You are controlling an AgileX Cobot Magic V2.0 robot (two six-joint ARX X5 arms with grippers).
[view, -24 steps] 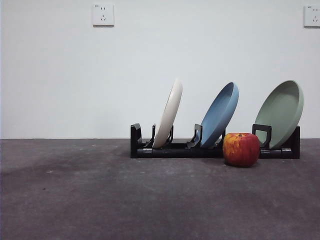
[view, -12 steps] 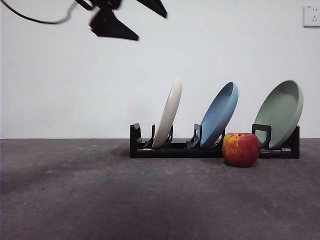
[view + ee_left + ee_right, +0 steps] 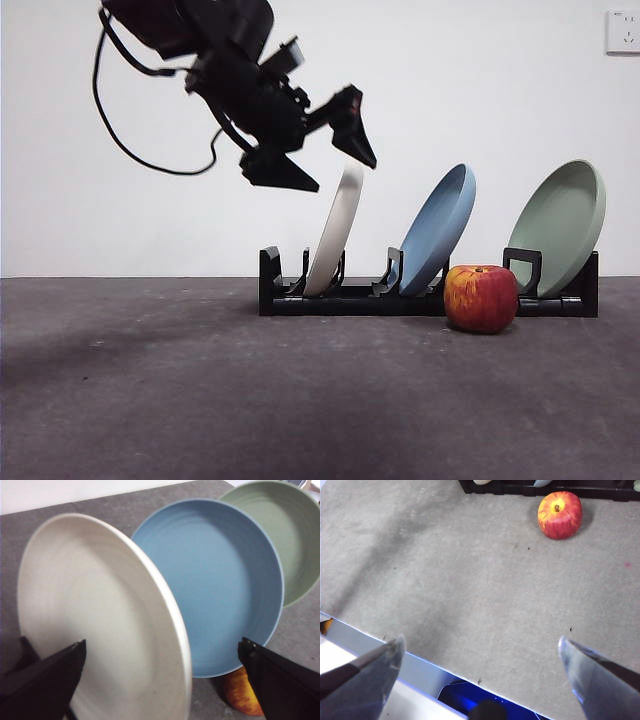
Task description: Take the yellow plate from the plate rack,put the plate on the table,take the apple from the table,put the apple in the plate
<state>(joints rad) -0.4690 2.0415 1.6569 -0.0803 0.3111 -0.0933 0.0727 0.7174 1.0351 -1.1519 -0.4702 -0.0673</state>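
The yellow plate (image 3: 337, 232) (image 3: 100, 625) is pale cream and stands on edge in the left slot of the black plate rack (image 3: 425, 297). My left gripper (image 3: 325, 150) (image 3: 160, 680) is open, hanging just above the plate's top rim, one jaw on each side of it and touching nothing. On the table (image 3: 200, 400), in front of the rack's right part, sits the red apple (image 3: 482, 298) (image 3: 559, 515), also peeking below the blue plate in the left wrist view (image 3: 240, 697). My right gripper (image 3: 480, 672) is open and empty, high over the table's near edge.
A blue plate (image 3: 437, 230) (image 3: 215, 580) and a sage-green plate (image 3: 563, 225) (image 3: 285, 535) lean in the rack's middle and right slots. A white wall with a socket (image 3: 623, 32) lies behind. The left arm's cable (image 3: 130, 140) loops at upper left.
The left arm has come down from the top left and right toward the rack, its open jaws now straddling the cream plate's top rim. Plates and apple have not moved.
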